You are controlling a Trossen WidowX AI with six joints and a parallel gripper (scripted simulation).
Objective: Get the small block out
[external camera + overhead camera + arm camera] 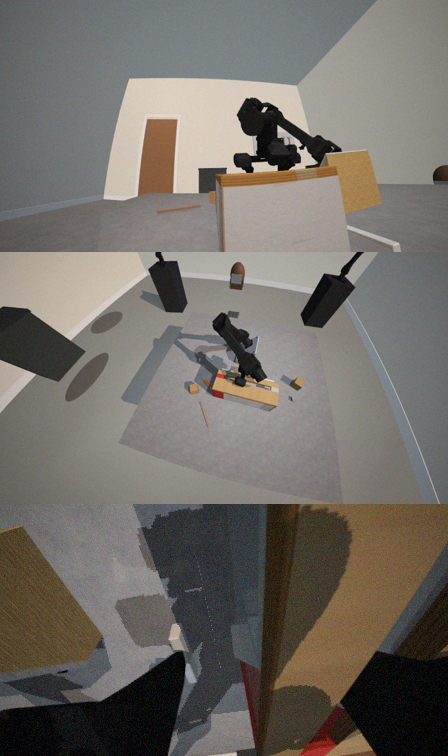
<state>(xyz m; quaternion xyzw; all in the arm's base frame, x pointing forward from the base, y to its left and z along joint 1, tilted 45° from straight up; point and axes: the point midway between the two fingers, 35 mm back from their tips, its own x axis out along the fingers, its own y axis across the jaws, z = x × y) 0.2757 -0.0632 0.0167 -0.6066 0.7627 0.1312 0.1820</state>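
The box (245, 391) has a wooden top, a grey front and a red left end (218, 394). It also shows in the exterior view (281, 213) and in the wrist view (350, 604). My gripper (240, 381) is open and empty. It hovers just above the box's top, towards the red end, and also shows in the exterior view (263, 162) and the wrist view (260, 714). A small orange block (206, 382) lies on the mat beside the red end. A small pale block shows on the mat in the wrist view. The shelf inside the box is hidden.
A wooden cube (193, 388) sits left of the box and another (297, 383) sits to its right. A thin wooden stick (204, 414) lies in front on the left. A tiny grey piece (291, 398) lies at the right. Black pillars stand around the mat.
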